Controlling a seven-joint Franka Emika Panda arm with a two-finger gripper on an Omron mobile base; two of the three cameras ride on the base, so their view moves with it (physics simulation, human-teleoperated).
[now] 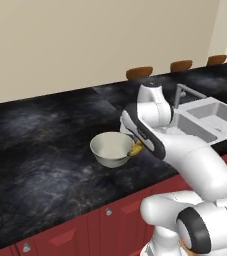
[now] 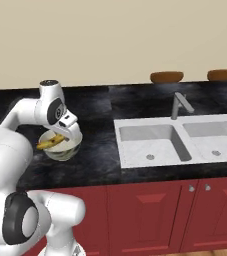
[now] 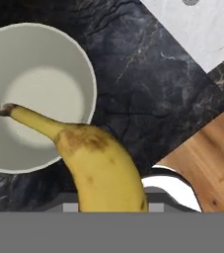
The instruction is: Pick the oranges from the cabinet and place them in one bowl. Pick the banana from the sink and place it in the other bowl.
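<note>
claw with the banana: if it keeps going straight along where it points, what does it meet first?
Likely the rim of the cream bowl or the black counter just beside it. The claw, shut on the banana, points down near the bowl's edge; depth is unclear.

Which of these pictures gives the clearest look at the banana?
The hand view: the banana fills the foreground, its stem end over the cream bowl. The left base view shows just a yellow bit behind the arm; the right base view shows it small, over the bowl.
</note>
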